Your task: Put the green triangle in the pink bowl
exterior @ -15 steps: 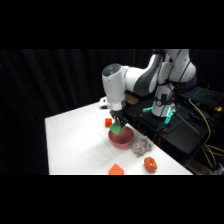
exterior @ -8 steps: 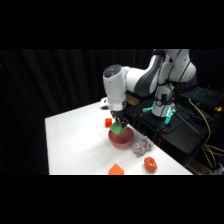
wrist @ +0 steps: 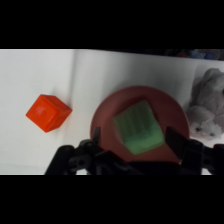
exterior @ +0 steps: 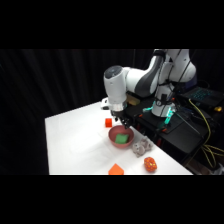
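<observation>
The gripper (wrist: 134, 142) hangs directly above the pink bowl (wrist: 107, 112), its two fingers (wrist: 176, 139) spread wide and holding nothing, one at each side of the green triangle (wrist: 137, 127). The green triangle lies inside the pink bowl, tilted, clear of both fingers. In the side view the gripper (exterior: 121, 125) sits just over the pink bowl (exterior: 112, 138), and the green triangle (exterior: 120, 138) shows as a bright patch below it. Beside the gripper in the wrist view, a small orange-red cube (wrist: 48, 112) rests on the white bench (wrist: 90, 75), apart from the bowl's rim; in the side view this cube (exterior: 108, 122) lies just behind the gripper. On the gripper's other side a grey-white lumpy object (wrist: 206, 107) lies close against the bowl, cut off by the picture's edge; its form is hard to make out. Farther out in the side view stand the same lumpy object (exterior: 141, 146), an orange rounded object (exterior: 149, 163) and an orange block (exterior: 116, 170) at the bench's (exterior: 75, 145) near edge, partly cut off.
</observation>
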You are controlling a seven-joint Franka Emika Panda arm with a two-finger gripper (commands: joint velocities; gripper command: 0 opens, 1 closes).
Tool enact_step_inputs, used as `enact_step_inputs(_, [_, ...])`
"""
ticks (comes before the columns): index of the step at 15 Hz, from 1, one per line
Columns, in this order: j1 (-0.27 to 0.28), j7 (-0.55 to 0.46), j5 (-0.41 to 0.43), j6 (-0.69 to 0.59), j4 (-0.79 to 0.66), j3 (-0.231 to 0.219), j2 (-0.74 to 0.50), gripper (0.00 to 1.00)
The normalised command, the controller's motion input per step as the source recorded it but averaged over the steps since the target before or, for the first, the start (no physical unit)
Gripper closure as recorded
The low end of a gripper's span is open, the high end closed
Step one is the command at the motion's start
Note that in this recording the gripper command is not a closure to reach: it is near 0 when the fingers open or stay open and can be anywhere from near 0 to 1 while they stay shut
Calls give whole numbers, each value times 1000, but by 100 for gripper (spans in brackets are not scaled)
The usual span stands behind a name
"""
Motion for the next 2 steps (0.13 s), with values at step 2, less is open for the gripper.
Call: enact_step_inputs(2, [18,101,-115,79,-134,-26,-207,0])
